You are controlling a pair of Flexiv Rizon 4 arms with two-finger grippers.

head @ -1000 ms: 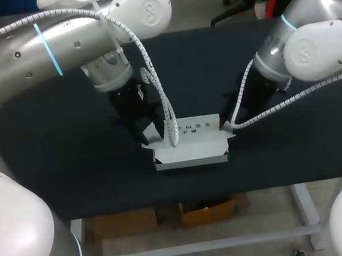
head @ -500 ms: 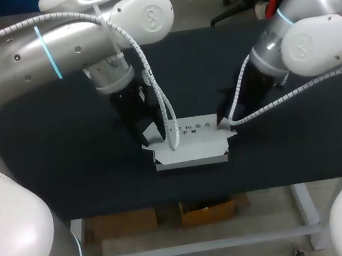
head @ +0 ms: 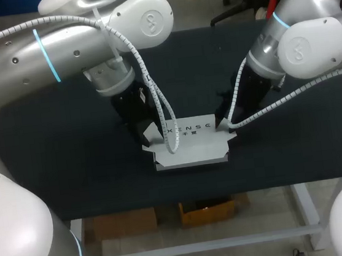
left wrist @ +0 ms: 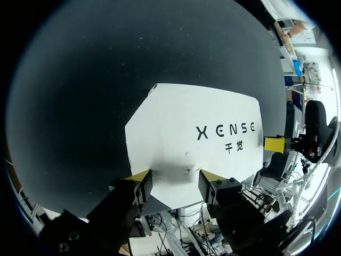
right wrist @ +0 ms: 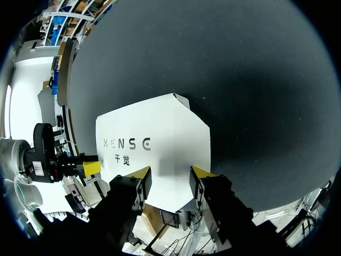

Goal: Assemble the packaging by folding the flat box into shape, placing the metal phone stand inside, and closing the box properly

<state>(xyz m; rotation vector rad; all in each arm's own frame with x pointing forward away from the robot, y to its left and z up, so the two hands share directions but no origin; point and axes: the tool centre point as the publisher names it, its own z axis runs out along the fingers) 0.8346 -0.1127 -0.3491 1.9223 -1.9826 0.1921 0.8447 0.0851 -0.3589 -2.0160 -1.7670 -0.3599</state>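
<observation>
A flat white cardboard box (head: pixel 188 144), smooth and matte with dark lettering and angled corners, lies near the front middle of the black cloth-covered table (head: pixel 71 176). The left gripper (head: pixel 146 137) stands at its left end, the right gripper (head: pixel 223 124) at its right end. In the wrist views each gripper (left wrist: pixel 175 181) (right wrist: pixel 170 178) is released, yellow-tipped fingers spread, with a tapered end flap of the box (left wrist: pixel 197 144) (right wrist: pixel 154 149) between them.

Bright overhead light, soft shadows
</observation>
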